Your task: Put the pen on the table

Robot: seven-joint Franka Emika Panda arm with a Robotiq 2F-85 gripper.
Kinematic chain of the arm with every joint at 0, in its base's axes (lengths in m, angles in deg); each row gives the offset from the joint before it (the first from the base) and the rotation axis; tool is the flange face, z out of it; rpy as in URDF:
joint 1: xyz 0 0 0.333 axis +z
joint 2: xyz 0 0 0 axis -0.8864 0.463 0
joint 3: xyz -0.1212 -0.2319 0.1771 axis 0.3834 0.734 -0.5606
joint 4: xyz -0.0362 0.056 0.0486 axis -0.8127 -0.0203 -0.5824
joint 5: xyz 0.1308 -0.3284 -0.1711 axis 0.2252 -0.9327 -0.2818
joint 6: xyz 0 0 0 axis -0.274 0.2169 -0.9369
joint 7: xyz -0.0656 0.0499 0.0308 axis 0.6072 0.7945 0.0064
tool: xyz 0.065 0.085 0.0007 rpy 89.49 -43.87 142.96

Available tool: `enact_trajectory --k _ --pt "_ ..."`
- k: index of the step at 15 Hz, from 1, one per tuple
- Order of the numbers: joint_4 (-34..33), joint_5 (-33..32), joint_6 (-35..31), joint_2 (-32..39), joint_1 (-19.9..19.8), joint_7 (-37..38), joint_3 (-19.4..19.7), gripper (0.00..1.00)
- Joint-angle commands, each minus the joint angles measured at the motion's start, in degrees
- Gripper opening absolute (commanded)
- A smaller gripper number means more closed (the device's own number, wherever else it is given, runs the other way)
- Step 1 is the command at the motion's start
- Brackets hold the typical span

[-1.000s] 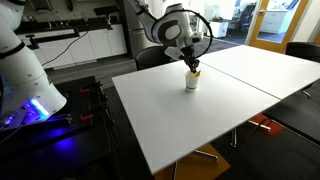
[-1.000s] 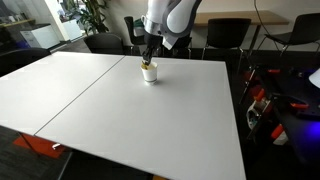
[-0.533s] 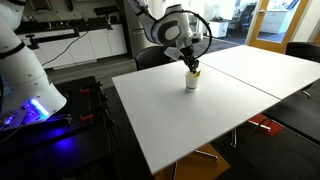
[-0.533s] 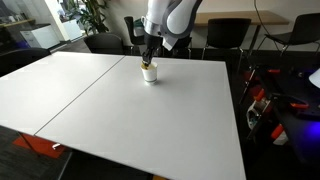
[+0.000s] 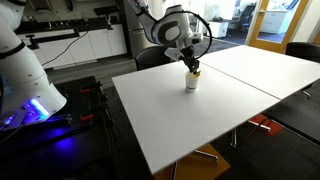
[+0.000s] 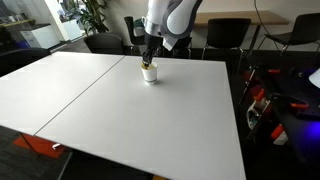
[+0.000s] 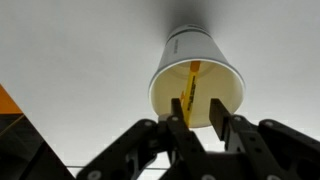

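Hardly anything has shifted since a second ago: the claw hangs narrowly parted astride the pen, which leans inside the white cup near the counter's far edge, so a loose pinch could drop it back or tip the cup.

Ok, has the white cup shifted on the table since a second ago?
No. In both exterior views the white cup stands at the same spot on the table, just as close to its far edge as before.

Two distant exterior views from opposite sides of the table, wrist view close above the cup.
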Motion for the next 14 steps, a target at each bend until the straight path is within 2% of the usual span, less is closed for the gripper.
enact_trajectory --k 1,14 --pt "-1.5 1.4 -1.0 1.1 1.4 0.9 1.8 0.36" --pt "-3.5 1.7 -1.0 3.5 -0.3 -0.4 0.4 0.36"
